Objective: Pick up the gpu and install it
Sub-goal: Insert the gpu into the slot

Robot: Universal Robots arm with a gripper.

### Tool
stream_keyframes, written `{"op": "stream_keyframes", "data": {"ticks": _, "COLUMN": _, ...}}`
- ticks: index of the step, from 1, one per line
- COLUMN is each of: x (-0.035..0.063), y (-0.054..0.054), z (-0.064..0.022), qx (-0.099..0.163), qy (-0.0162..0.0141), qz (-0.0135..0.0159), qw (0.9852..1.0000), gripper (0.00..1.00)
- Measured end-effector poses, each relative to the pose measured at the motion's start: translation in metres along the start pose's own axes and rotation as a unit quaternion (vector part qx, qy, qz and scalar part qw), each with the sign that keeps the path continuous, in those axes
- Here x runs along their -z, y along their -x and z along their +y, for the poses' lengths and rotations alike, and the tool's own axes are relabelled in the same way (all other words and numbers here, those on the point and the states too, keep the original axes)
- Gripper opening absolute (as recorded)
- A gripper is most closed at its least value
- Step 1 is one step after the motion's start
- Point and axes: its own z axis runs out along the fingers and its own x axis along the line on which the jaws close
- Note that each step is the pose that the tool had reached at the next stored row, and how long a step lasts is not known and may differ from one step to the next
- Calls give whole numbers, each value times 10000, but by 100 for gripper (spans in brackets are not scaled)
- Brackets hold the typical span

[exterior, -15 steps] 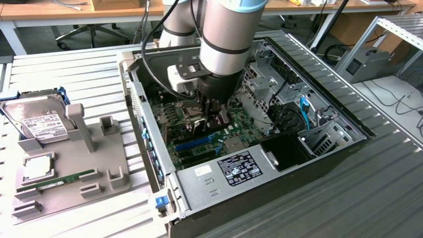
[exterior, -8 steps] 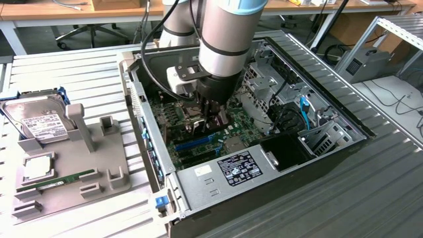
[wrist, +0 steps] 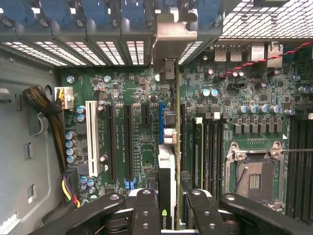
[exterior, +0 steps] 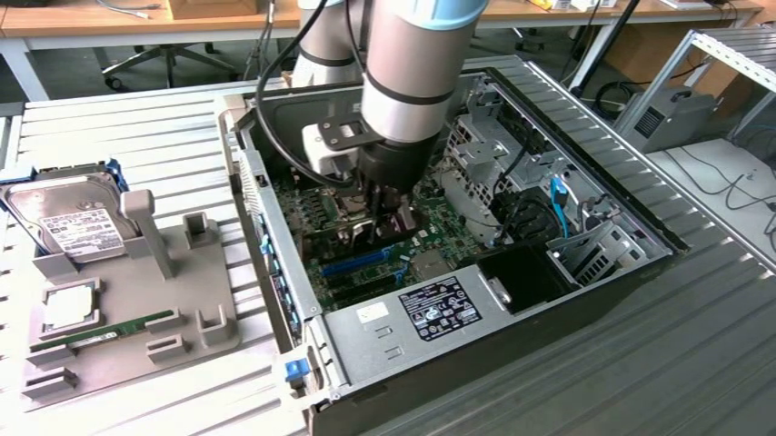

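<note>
Half done, I reckon: hand (wrist: 168, 205) is clamped on the gpu (wrist: 166, 171), edge-on by the blue slot (wrist: 161, 120). Seating needs square alignment and a straight push.

Exterior cam sitting high, off to one side, looking down obliquely at bench (exterior: 679, 363), mid-range, taking in whole open case (exterior: 363, 350) and arm (exterior: 412, 64). Wrist cam pointing straight down past pincer (wrist: 172, 203), hovering close over motherboard (wrist: 132, 93). Both sharing motherboard inside case.

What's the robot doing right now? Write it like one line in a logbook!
gripper: shut on gpu | gpu: on edge at blue slot, inside computer case | seated: cannot tell | hard drive: on grey stand outside case
</note>
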Motion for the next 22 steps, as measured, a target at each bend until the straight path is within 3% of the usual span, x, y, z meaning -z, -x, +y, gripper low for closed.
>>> {"op": "stream_keyframes", "data": {"ticks": 22, "x": -16, "y": -2, "z": 55, "qx": 0, "qy": 0, "qz": 1, "qw": 10000, "gripper": 27}}
